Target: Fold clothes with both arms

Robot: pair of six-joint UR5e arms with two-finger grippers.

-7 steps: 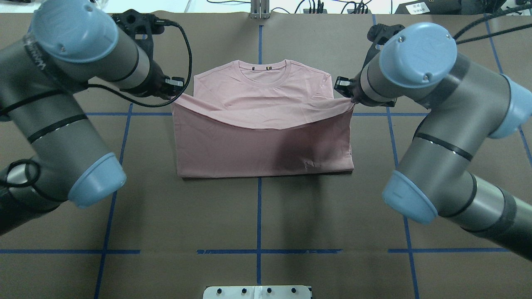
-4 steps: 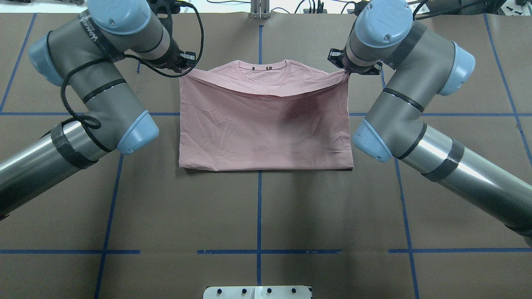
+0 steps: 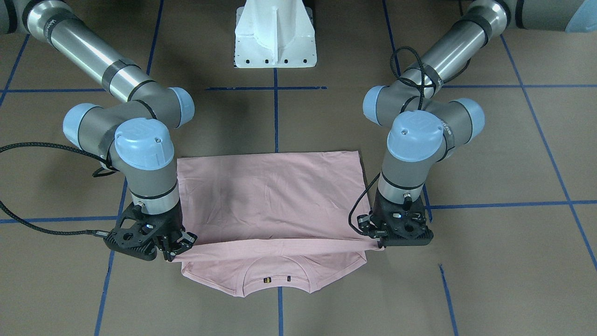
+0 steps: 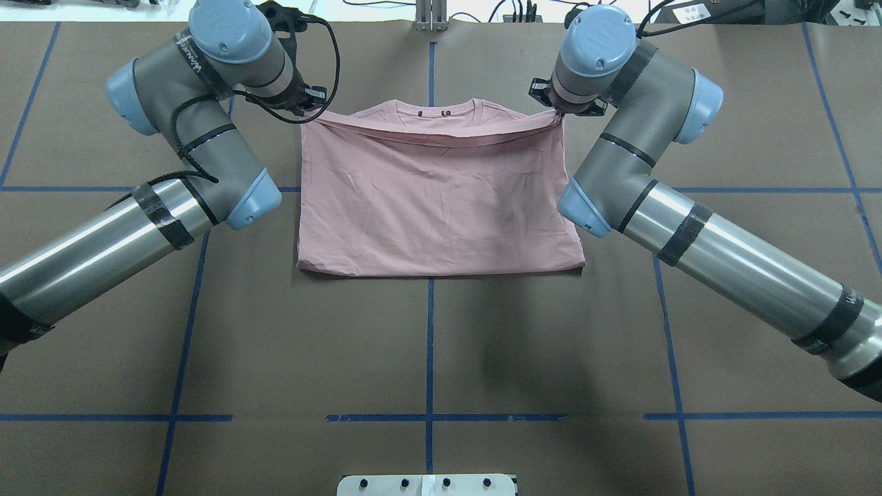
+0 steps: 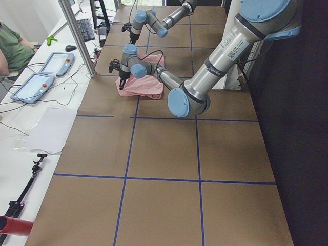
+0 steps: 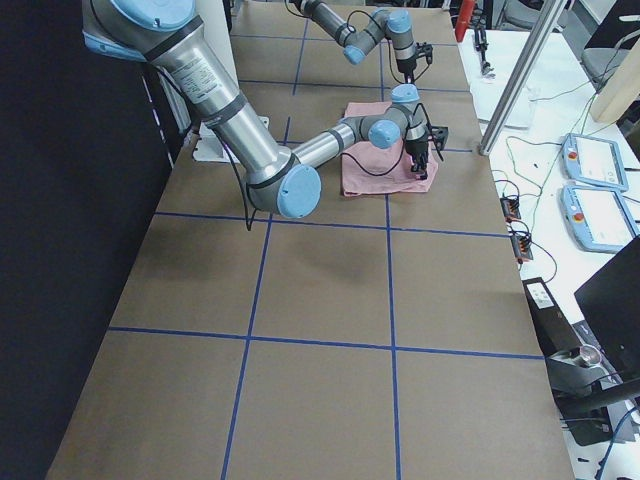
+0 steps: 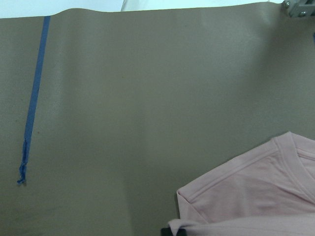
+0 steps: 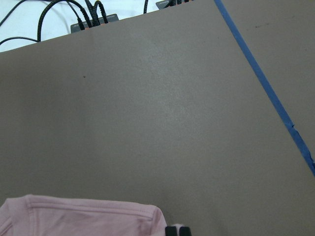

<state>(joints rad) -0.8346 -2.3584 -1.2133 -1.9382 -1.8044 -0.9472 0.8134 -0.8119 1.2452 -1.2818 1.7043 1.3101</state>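
Note:
The pale pink T-shirt (image 4: 441, 193) lies on the brown table, folded over itself, with its collar (image 4: 435, 109) at the far edge. Its print is hidden. My left gripper (image 4: 313, 114) is shut on the left corner of the lifted hem, just beside the left shoulder. My right gripper (image 4: 557, 114) is shut on the right corner, beside the right shoulder. The hem stretches almost straight between them, just short of the collar. In the front-facing view the left gripper (image 3: 383, 243) and the right gripper (image 3: 172, 254) hold that edge slightly above the T-shirt (image 3: 270, 196). The left wrist view shows the T-shirt's shoulder (image 7: 246, 196).
A white pedestal (image 3: 275, 35) stands at the robot's side of the table. Blue tape lines (image 4: 429, 344) cross the brown cover. Cables (image 8: 88, 17) run along the far edge. Pendants (image 5: 38, 82) and a person's arm (image 5: 5, 56) are beyond it.
Both grippers have carried the hem farther from the robot, toward the collar. The sagging edge has pulled nearly straight, and the top layer now covers almost the whole shirt.

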